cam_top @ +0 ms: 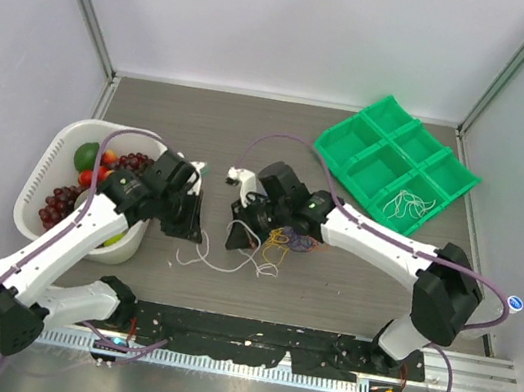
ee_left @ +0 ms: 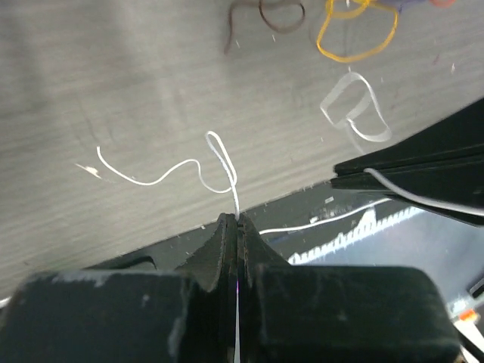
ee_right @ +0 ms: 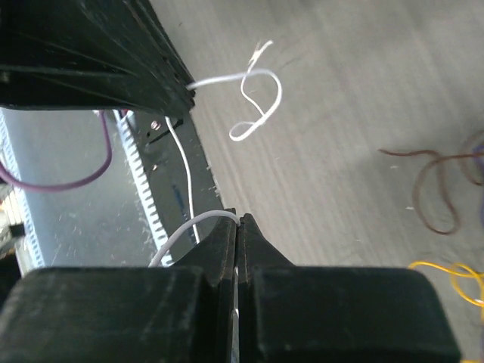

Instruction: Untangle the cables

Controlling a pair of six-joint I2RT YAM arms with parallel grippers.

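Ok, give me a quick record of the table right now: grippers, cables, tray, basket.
left gripper: shut on a white cable that loops out ahead of it
right gripper: shut on a white strand; same cable or not, cannot tell
coloured tangle: lies close by the right gripper
green tray: far right, loose white cables in its nearest compartment
basket: left side, holds fruit
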